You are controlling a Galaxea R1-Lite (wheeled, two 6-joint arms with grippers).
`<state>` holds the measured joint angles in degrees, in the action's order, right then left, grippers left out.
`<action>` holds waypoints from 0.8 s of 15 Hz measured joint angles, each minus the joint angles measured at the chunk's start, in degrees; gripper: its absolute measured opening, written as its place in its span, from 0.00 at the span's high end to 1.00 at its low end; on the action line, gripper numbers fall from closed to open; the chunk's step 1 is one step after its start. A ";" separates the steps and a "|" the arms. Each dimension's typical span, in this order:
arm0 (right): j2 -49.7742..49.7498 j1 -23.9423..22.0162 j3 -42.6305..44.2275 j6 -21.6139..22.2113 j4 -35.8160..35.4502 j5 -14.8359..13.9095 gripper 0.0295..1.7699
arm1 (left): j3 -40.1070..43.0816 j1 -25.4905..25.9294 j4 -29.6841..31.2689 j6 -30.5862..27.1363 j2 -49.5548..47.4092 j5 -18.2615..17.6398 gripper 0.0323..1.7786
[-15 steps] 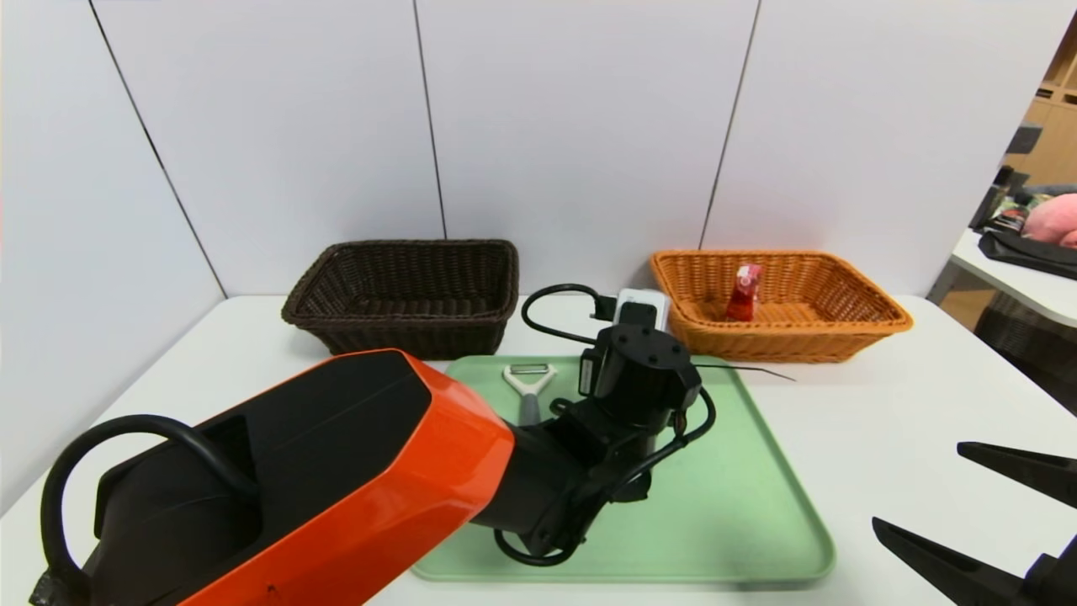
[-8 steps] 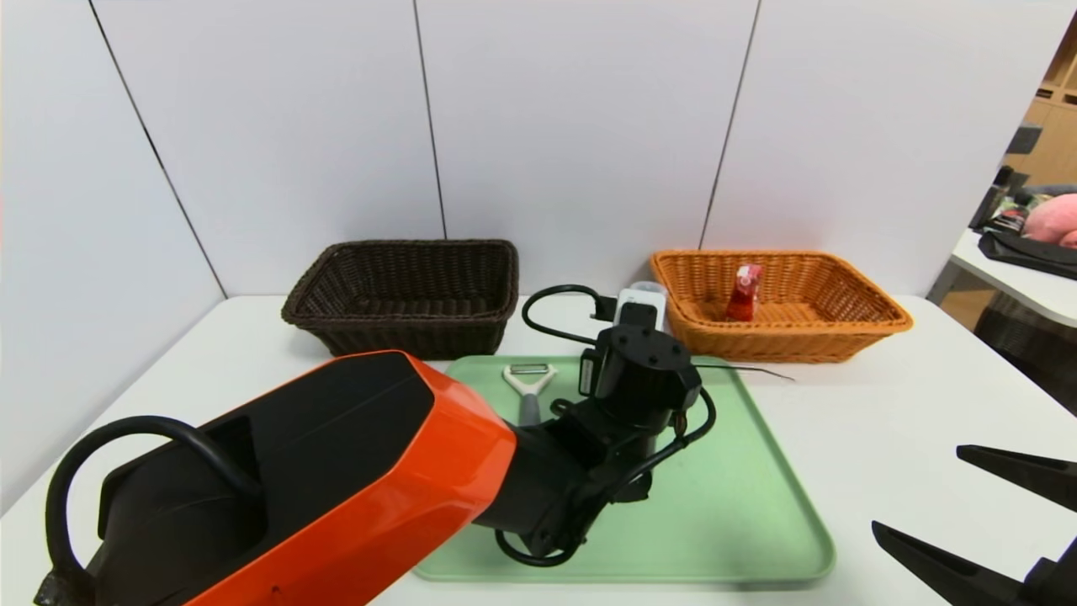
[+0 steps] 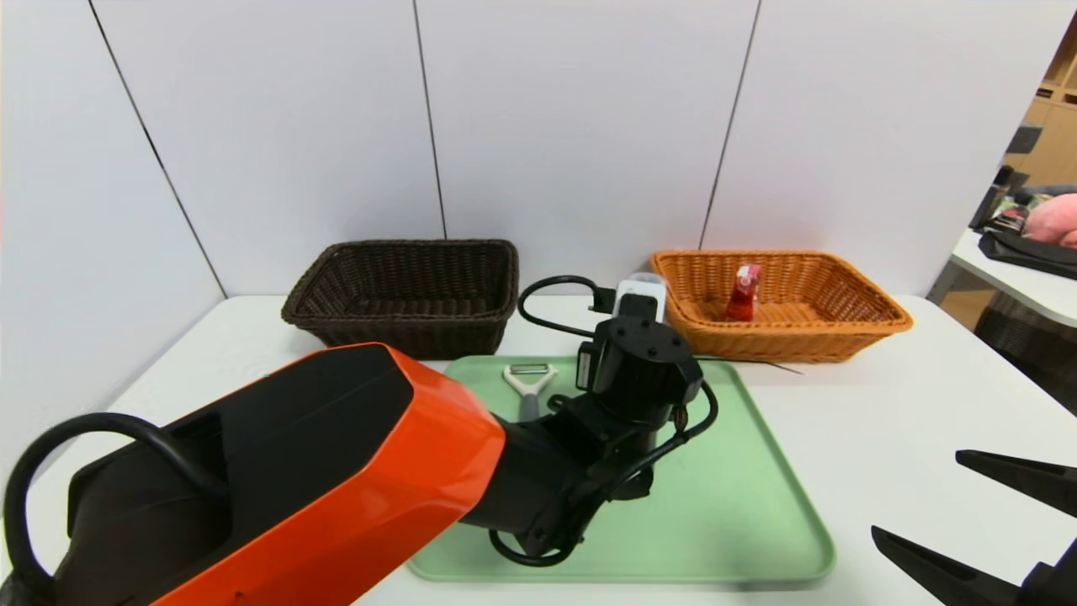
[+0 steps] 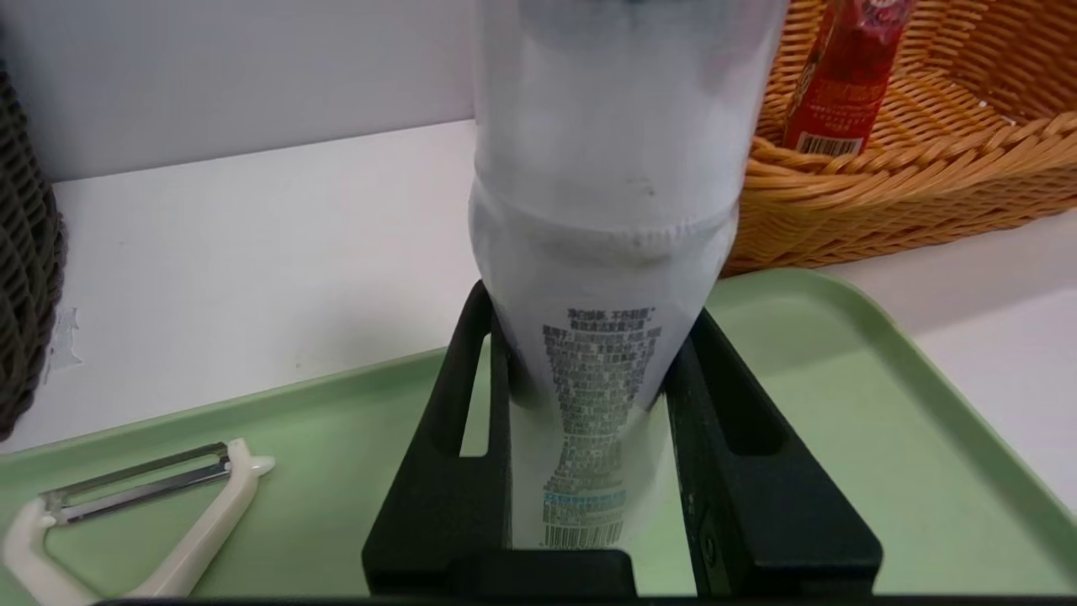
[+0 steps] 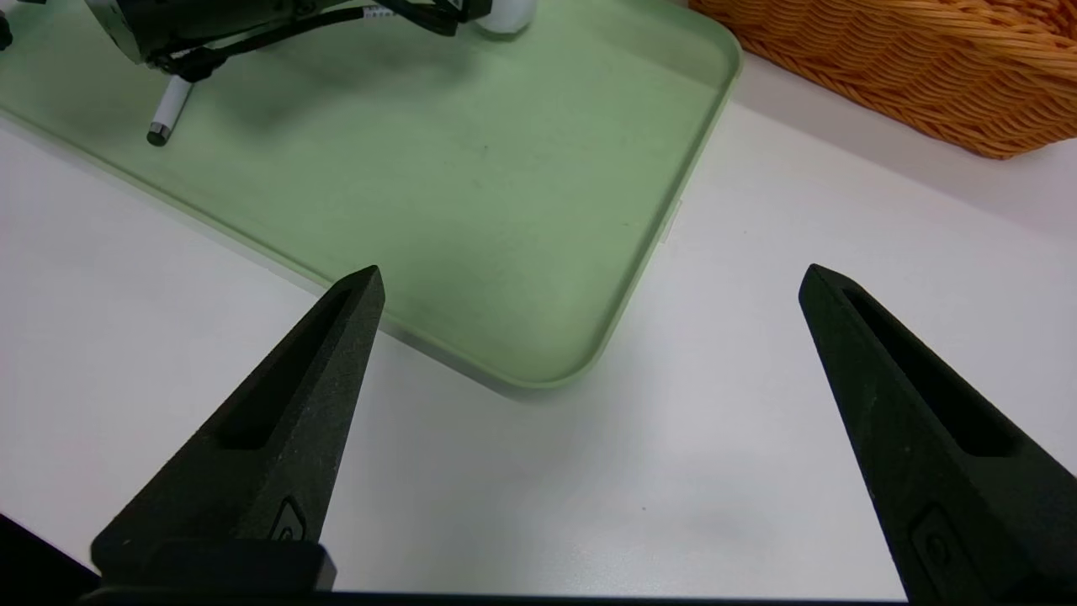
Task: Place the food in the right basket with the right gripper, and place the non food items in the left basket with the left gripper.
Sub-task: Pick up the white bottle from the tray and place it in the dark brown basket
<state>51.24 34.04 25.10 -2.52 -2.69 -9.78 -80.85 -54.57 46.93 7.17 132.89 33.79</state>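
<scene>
Left tool (image 4: 589,353): gripping white bottle (image 4: 602,252) | orange basket (image 3: 774,345): red packet (image 3: 743,293)

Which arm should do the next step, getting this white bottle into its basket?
Left, most likely. Its hand already grips the bottle, and the dark basket stands on that side. The right hand waits empty.

Pink object (image 3: 1053,220), white side table (image 3: 1022,278), pale wall panels (image 3: 580,118)

my L arm (image 3: 336,471) hides part of tray (image 3: 724,505), bottle (image 4: 606,210) top cut off, peeler (image 4: 202,539) handle cut off in L wrist view
</scene>
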 joint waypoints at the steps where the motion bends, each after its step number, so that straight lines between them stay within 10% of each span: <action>1: 0.00 -0.02 -0.16 0.00 0.02 0.00 0.04 | 0.54 -0.23 0.00 -0.41 -0.98 0.24 0.71; 12: 0.27 -0.05 -0.22 -0.12 0.00 0.00 0.04 | 10.45 2.80 -0.07 -8.11 -18.92 -0.11 0.71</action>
<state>51.51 33.99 24.88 -2.65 -2.69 -9.78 -70.40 -51.76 46.86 -0.94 113.97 33.68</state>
